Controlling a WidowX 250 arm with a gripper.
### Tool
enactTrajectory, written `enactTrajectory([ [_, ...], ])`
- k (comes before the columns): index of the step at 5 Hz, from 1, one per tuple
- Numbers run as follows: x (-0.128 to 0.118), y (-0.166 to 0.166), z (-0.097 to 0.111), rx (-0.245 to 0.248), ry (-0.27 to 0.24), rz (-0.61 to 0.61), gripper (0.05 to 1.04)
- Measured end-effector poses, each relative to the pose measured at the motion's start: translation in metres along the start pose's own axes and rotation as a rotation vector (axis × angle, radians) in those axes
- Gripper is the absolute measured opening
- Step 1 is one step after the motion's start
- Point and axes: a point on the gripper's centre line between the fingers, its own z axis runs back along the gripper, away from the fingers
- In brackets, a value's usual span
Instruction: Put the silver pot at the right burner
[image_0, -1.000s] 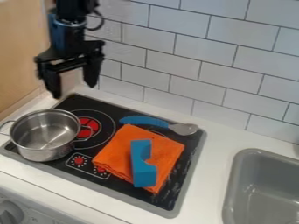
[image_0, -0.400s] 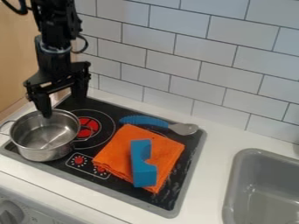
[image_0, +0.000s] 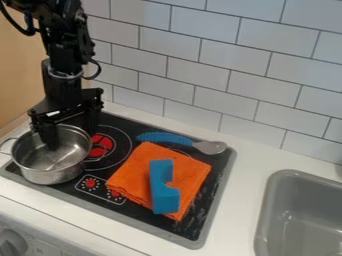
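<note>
The round silver metal pot (image_0: 50, 176) sits at nine o'clock on the black cooktop (image_0: 192, 225), ungrasped. The black pincer (image_0: 71, 140) stands wide open, holding nothing, one finger inside the rim. Grasp, lift and placement are all left; a folded orange cloth (image_0: 133, 172) apparently covers much of the three o'clock burner.

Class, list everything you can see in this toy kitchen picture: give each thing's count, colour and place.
Pot: one, silver, left side of the stove
Stove: one, black with grey edge, on the counter
Cloth: one, orange, on the stove
Curved block: one, blue, on the cloth
Spoon: one, blue handle and silver-grey bowl, behind the cloth
Sink: one, grey, right
Counter: one, white, around the stove
Knob: one, grey, lower left corner
Tiled wall: one, white, back
Panel: one, tan, left
Arm: one, black, upper left
Gripper: one, black, at the pot, fingers apart
</note>
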Motion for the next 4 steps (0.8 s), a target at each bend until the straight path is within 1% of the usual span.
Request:
enactTrajectory([
  [1, -0.0002, -0.0009, -0.0021, -0.001, 0.000, -0.002, 0.633],
  [2, 0.0018, -0.0002, -0.0046, 0.008, -0.011, 0.008, 0.331],
  [3, 0.0026, 0.0010, -0.0046, 0.014, -0.021, 0.022, 0.135],
  [4, 0.0013, -0.0006, -0.0043, 0.016, -0.027, 0.021, 0.067],
])
